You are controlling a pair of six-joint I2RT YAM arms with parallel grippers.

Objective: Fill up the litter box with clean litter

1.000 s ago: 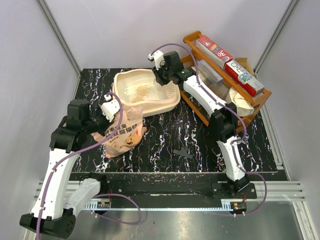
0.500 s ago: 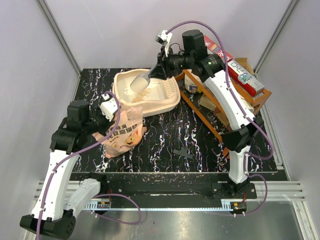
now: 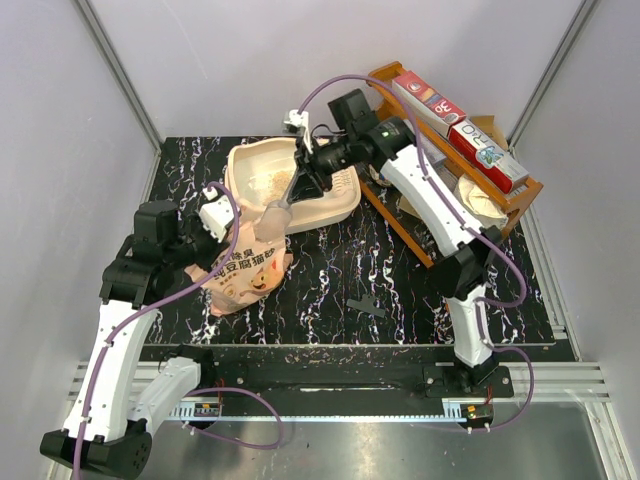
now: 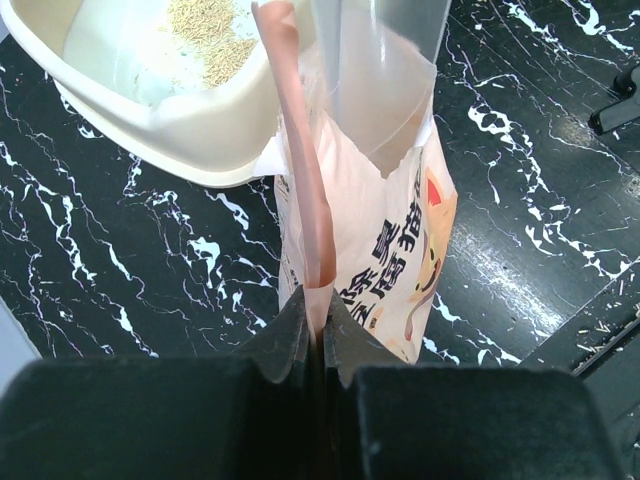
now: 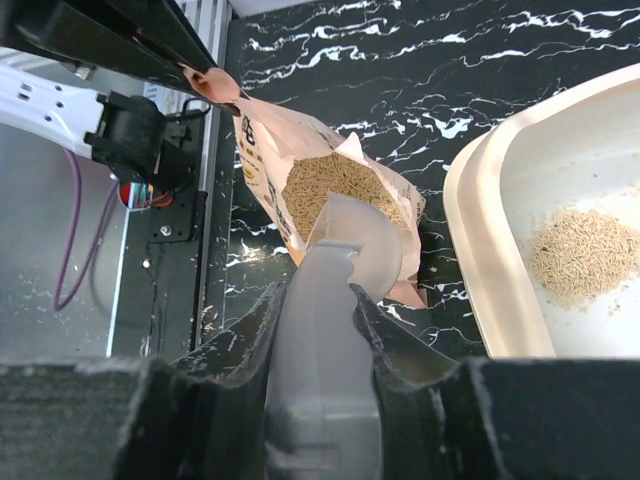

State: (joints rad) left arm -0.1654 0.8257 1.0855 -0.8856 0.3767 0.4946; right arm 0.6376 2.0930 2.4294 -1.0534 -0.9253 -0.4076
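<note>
- Several Chinese characters mark the bag [image 4: 390,230], whose rim is pinched tight in your left claw [image 4: 318,312].
- Your right claw [image 5: 318,300] holds the scoop [image 5: 355,235], which has moved off the litter box [image 5: 490,260] into the bag mouth ahead.

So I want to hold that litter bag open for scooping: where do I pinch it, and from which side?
Pinch the bag by its top edge at the corner away from the litter box, coming from the left. That thin flap stands upright and leaves the mouth clear for the scoop; the left pincer clamps it there.
</note>
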